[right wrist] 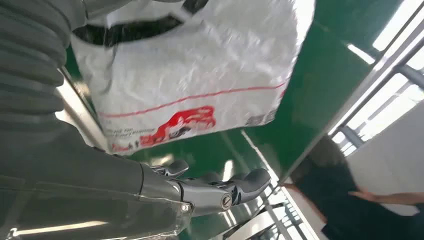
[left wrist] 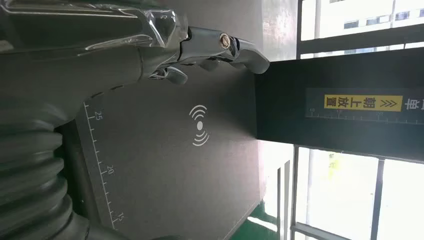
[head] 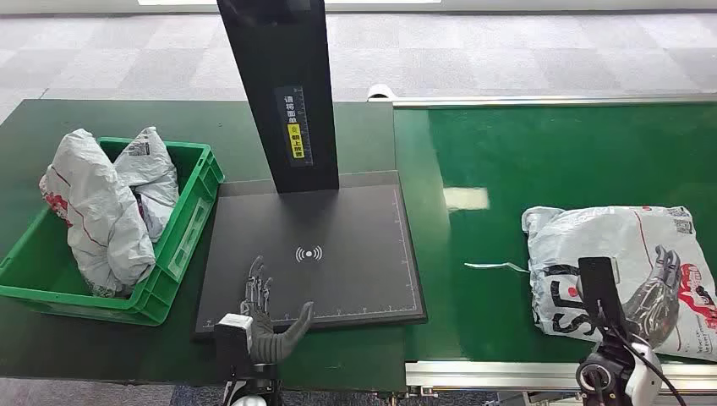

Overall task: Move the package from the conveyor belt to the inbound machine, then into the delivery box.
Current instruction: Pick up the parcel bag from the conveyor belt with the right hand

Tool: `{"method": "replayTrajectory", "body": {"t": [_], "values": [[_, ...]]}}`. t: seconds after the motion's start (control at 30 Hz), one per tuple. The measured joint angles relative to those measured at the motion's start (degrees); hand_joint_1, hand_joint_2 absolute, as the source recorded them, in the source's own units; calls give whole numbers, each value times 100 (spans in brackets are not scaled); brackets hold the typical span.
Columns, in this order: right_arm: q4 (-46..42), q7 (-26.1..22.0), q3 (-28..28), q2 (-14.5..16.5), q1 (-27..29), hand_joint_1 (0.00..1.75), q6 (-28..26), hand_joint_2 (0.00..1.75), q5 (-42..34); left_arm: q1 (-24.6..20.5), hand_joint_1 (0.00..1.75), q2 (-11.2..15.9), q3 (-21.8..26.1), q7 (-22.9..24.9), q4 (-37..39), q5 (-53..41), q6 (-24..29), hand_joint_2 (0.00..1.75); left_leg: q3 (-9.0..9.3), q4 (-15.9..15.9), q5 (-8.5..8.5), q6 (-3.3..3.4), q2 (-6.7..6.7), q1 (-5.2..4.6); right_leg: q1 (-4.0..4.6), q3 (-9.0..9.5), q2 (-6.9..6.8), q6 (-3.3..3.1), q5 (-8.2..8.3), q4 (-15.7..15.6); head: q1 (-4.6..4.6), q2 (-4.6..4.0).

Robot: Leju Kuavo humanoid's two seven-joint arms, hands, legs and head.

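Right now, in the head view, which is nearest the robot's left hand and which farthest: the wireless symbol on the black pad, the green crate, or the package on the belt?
From the left hand:
1. Wireless symbol, just ahead on the pad.
2. Green crate, to its left.
3. Package, far right on the belt.

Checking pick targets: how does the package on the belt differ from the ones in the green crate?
The package on the belt lies flat and spread out; the packages in the green crate are crumpled and stand on end. The belt one sits under the right hand; the crate ones are untouched. All are grey-white mailers with red print.
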Motion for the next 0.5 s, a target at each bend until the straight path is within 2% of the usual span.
{"method": "replayTrajectory", "body": {"t": [0.1, 0.23, 0.4, 0.5], "values": [[258, 218, -293, -105, -144, 0, 154, 175, 224, -1, 0, 0, 0, 0, -1, -1, -23, 175, 0, -1, 0, 0, 3, 1, 1, 0, 3, 0, 0, 0, 1, 0], [1285, 721, -676, -321, -607, 0, 658, 175, 738, -10, 0, -1, 2, 0, 1, -2, -77, 175, 4, -1, 1, 0, 12, 1, 2, 1, 11, 0, 1, 1, 3, 0], [2659, 1429, -746, -433, -1161, 0, 1733, 175, 1272, -33, 0, -5, 6, 0, 7, -14, -169, 175, 6, 0, 4, 2, 12, 1, 2, 3, 11, 4, 3, 1, 1, 0], [3156, 1612, -744, -448, -1454, 0, 2006, 175, 1402, -54, 0, -16, 19, 0, 15, -40, -170, 175, 21, 0, 1, 2, 28, 6, 7, 11, 26, 4, 3, 0, 1, 0]]}}
